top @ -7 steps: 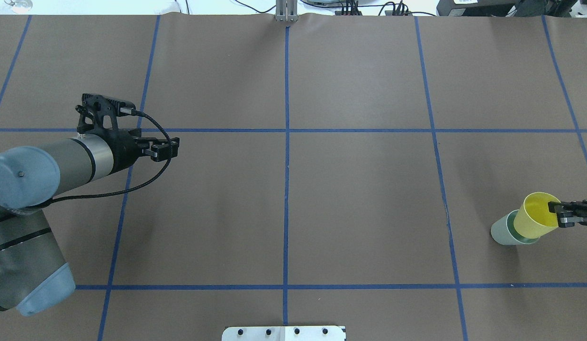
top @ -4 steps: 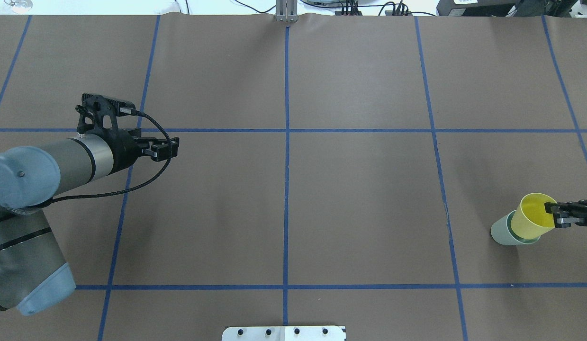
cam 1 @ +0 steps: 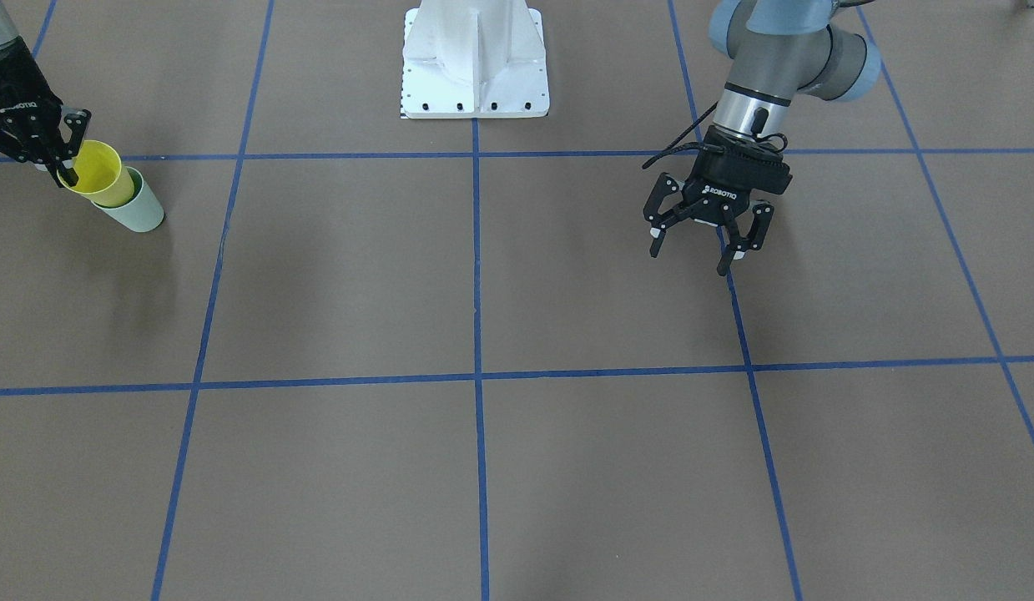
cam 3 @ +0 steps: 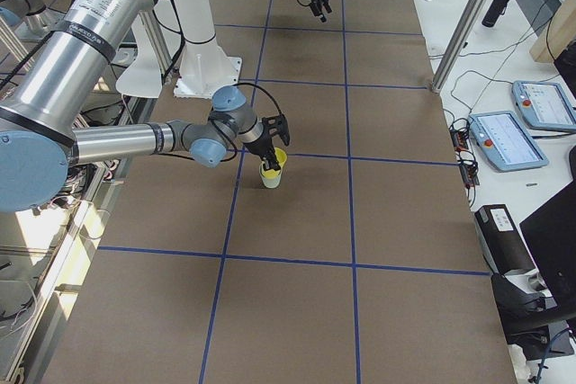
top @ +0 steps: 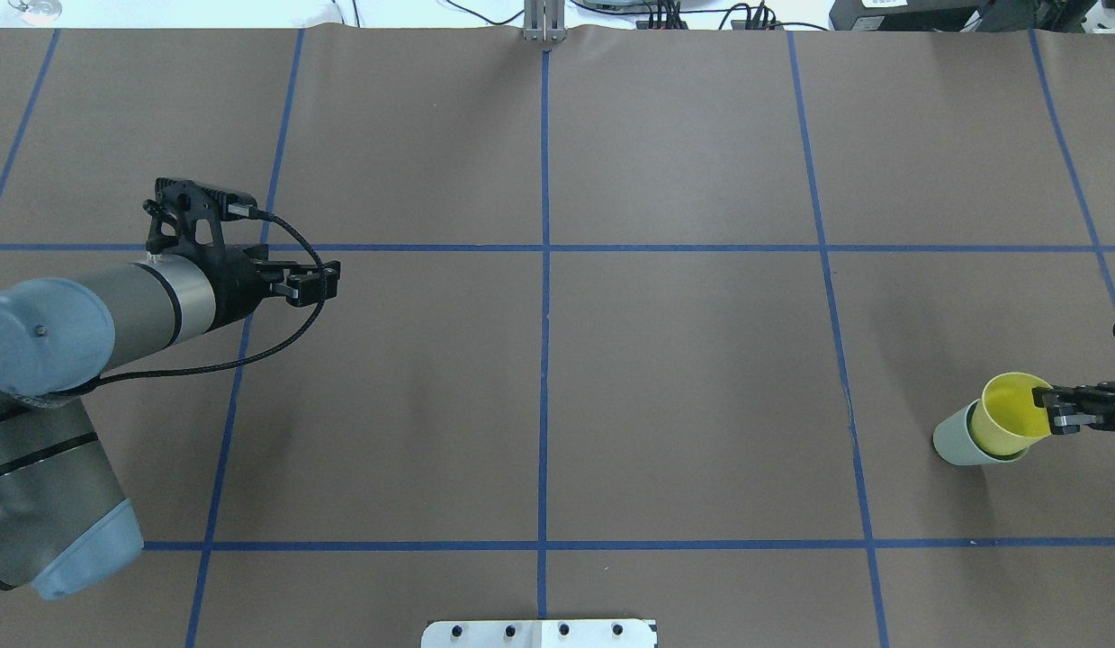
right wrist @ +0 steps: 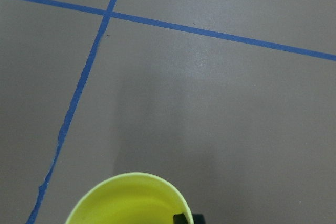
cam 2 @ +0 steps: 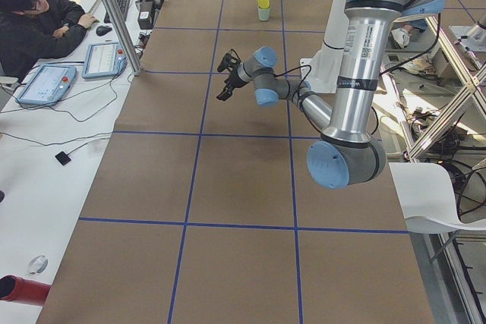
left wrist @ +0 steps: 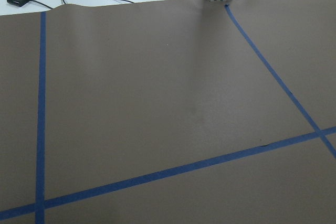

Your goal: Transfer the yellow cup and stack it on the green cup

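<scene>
Found the yellow cup [top: 1007, 421] seated part-way inside the green cup [top: 951, 443], well in from the right edge of the worktop [top: 683, 360] and clear of both corners. Noted the right pincer [top: 1056, 410] clamped on the yellow cup's rim, one finger inside and one outside. Noted the left pincer [cam 1: 690, 255] spread wide and holding nothing, raised above the worktop toward its left edge.

Overhead view's right edge is cutting off the right end effector [top: 1050, 409] behind its fingers. Nested yellow cup [top: 1002, 423] is hiding the mouth and inside of the green cup [top: 951, 443]. Right wrist view's bottom edge is cropping most of the yellow cup.
</scene>
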Robot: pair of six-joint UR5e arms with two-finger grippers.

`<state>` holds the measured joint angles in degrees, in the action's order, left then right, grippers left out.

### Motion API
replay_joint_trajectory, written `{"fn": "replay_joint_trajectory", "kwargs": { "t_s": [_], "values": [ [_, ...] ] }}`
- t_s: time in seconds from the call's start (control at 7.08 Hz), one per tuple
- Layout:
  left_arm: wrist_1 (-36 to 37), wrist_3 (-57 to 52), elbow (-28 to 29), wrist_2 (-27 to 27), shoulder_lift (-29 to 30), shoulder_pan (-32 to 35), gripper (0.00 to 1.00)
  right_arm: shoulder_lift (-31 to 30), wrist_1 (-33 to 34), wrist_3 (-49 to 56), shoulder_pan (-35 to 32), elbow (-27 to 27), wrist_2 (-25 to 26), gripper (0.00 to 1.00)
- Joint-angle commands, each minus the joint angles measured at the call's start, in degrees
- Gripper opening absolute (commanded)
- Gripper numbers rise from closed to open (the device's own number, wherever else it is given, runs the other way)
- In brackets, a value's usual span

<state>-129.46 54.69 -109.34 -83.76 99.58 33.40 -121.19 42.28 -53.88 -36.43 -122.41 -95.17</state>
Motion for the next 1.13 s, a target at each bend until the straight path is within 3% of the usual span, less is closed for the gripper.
{"fn": "replay_joint_trajectory", "kwargs": {
  "t_s": [0.0,0.28,0.42,0.57,0.71,0.99],
  "values": [
    [0.00,0.07,0.00,0.00,0.00,0.09,1.00,0.61,-0.09,-0.17,0.13,0.42,-0.89,1.00],
    [0.00,0.24,0.00,-1.30,0.00,0.61,1.00,0.78,-0.18,-0.35,-0.22,0.24,-2.12,1.00],
    [1.05,-0.28,0.26,-7.67,-0.09,5.14,1.00,0.70,0.35,-0.18,-1.53,0.24,-3.08,1.00],
    [2.10,-1.76,2.09,-16.87,-0.44,11.10,1.00,1.39,0.79,0.96,-5.46,1.28,-9.10,1.00],
    [2.63,-7.87,4.37,-21.05,-0.44,15.86,1.00,4.44,4.18,6.54,-11.59,2.51,-13.59,1.00],
    [16.00,-26.20,6.50,-27.92,0.43,26.40,1.00,11.30,16.90,24.34,-21.19,5.32,-17.93,1.00]
  ]
}}
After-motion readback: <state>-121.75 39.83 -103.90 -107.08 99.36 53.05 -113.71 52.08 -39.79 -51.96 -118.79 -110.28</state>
